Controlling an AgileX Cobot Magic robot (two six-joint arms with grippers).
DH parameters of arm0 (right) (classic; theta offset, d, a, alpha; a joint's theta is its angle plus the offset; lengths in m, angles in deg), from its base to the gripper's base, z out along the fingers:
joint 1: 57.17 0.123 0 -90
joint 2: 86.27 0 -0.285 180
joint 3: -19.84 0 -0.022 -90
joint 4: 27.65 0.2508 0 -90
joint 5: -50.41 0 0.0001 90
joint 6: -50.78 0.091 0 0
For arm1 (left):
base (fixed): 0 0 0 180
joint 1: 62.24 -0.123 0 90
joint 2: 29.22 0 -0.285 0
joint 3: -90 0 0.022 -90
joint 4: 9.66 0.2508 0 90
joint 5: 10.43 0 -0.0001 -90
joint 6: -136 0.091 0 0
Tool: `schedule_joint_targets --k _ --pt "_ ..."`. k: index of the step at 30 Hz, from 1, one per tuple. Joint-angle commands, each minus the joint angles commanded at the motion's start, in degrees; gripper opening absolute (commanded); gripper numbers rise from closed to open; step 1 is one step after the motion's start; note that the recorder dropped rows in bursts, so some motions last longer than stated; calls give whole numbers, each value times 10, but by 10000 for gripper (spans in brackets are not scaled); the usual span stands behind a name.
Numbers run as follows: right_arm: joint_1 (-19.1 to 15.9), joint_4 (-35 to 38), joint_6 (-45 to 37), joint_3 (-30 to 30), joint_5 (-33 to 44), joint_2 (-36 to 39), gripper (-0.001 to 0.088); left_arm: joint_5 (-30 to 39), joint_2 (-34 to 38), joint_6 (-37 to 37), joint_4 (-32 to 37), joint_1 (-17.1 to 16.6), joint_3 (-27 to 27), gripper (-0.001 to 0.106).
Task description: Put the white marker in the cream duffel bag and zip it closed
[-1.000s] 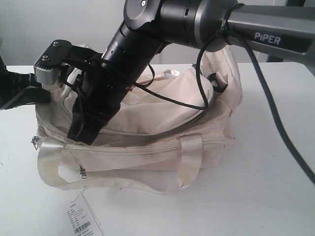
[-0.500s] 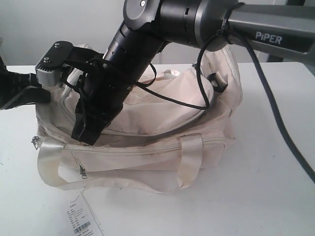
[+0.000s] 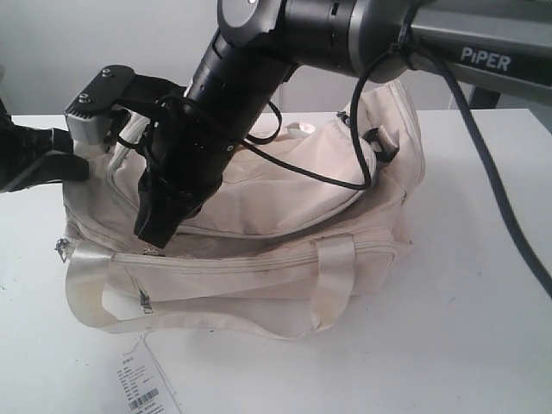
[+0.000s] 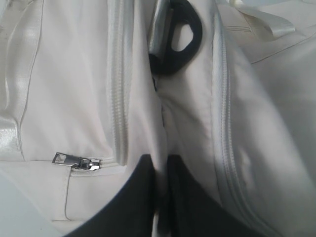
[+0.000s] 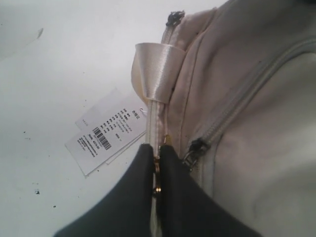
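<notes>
Right fingers (image 5: 148, 170) are pressed together on a small gold-coloured zipper pull (image 5: 157, 174), at the end of the cream duffel bag (image 3: 285, 216) closest to the hang tag (image 5: 106, 136). Left fingers (image 4: 145, 180) are pinched on a fold of the bag's fabric near that same end; looks to me like they're bracing it. The bag itself sits on the white bench (image 3: 448, 328).

Can't spot the white marker anywhere, so my guess is it's already inside and we're on the zipping step. Next move, I'd say: drag the pull along its track while the other side keeps the cloth taut, otherwise that soft fabric will bunch up and jam.

Readable stuff: "PiPER" on the arm (image 3: 486, 59). The tag has a barcode and some print, way too tiny to read.
</notes>
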Motion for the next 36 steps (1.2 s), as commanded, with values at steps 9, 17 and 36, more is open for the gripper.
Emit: schedule_joint_targets --k 9,17,36 --pt "0 3 31 -15 0 0 0 -1 0 0 0 0 0 0" --pt "0 -25 101 -15 0 -12 0 -1 0 0 0 0 0 0" --pt "0 -50 134 -33 0 -25 0 -2 0 0 0 0 0 0"
